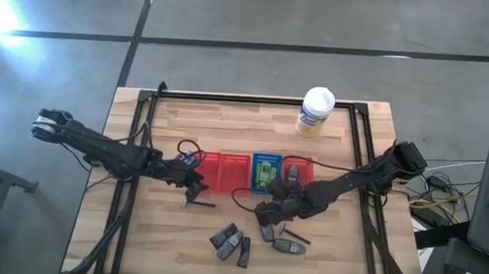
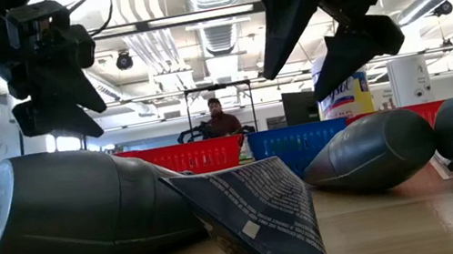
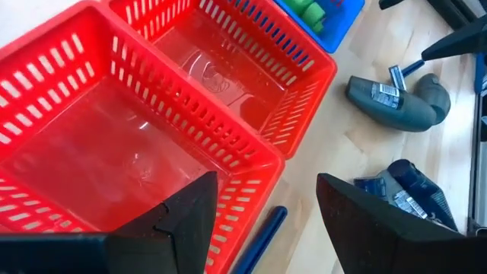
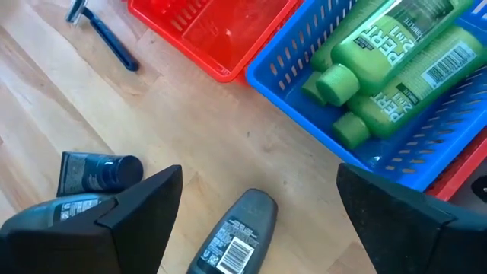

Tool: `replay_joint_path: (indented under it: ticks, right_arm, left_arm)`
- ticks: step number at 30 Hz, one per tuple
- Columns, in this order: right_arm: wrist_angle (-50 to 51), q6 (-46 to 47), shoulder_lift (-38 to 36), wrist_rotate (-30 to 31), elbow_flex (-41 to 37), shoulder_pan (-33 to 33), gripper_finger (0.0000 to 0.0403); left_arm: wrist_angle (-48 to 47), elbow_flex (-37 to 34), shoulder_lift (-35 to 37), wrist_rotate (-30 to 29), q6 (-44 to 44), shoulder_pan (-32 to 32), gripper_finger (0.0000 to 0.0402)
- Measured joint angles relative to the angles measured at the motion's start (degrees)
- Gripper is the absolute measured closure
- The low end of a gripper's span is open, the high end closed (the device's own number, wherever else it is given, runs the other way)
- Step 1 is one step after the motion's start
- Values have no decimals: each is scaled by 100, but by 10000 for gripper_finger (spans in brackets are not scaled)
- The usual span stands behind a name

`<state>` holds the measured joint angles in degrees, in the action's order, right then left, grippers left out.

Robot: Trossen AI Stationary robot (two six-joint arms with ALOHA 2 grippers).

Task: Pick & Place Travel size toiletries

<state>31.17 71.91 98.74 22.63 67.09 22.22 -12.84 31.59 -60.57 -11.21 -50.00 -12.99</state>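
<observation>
The right claw [image 4: 255, 190] hangs wide open and empty over a dark grey tube [image 4: 232, 236] near the table's [image 1: 178, 252] front edge, poised to grasp it. Green bottles [image 4: 388, 68] already fill the blue basket [image 4: 304, 114] at mid-table, sorted by kind. The left claw [image 3: 262, 221], open and empty, waits over a red basket [image 3: 152, 152].

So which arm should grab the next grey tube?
The right. Its gripper hangs with jaws open directly over a grey tube, while the left gripper is over at the red basket, farther from the tubes.

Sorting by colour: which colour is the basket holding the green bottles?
Blue basket; right wrist view shows it best.
</observation>
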Motion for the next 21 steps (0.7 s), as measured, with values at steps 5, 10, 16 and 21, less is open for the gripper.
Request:
replay_joint_path:
  ticks: [5,10,16,21]
  right_arm:
    - [-6,126,0,-9,11,0,81]
    - [-10,163,0,-15,11,0,99]
    - [-10,159,0,-176,11,0,118]
    - [-8,156,0,-238,7,0,132]
  left_arm:
    - [199,-2,-9,181,32,-2,172]
    - [190,-2,-9,193,32,-28,172]
    - [192,-2,-9,195,11,-208,172]
    - [176,-2,-9,171,6,-366,172]
